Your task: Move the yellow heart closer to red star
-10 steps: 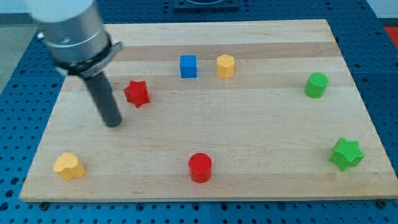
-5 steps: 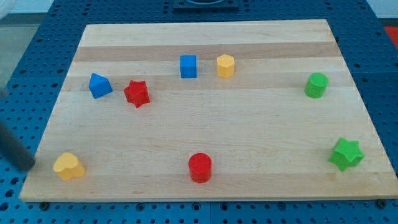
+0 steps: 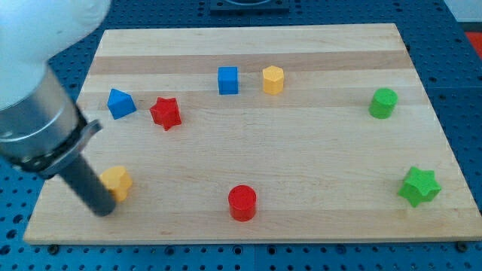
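Note:
The yellow heart (image 3: 118,181) lies near the board's lower left, partly hidden by my rod. The red star (image 3: 166,113) sits above it and to the right, in the upper left part of the board. My tip (image 3: 104,210) rests at the heart's lower left side, touching or almost touching it. The arm's grey body fills the view's left edge.
A blue block (image 3: 119,103) sits just left of the red star. A blue cube (image 3: 228,80) and a yellow hexagon block (image 3: 273,79) lie at top centre. A red cylinder (image 3: 242,202) is at bottom centre. A green cylinder (image 3: 383,102) and a green star (image 3: 419,186) are at the right.
My rod swung from near the red star out past the board's left edge, then came back in at lower left. The yellow heart has moved right and up toward the red star.

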Controlling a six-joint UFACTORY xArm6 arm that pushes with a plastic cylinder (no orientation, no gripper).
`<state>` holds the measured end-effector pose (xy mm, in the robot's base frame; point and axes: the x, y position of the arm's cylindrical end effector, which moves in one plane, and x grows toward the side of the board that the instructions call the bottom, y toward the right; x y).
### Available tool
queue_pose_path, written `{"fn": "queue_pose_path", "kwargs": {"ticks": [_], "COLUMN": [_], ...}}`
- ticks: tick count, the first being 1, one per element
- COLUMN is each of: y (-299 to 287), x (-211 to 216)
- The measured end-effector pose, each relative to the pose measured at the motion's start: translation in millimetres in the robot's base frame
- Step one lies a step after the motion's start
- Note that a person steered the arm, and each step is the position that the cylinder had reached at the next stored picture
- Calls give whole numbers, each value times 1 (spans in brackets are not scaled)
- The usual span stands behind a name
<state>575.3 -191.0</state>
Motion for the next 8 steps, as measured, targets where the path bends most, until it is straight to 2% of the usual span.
{"fn": "queue_pose_path", "kwargs": {"ticks": [2,4,5,6,8], "y": [34,8,-6,-6,4], "x": [-33,5,-7,-55,-56]}}
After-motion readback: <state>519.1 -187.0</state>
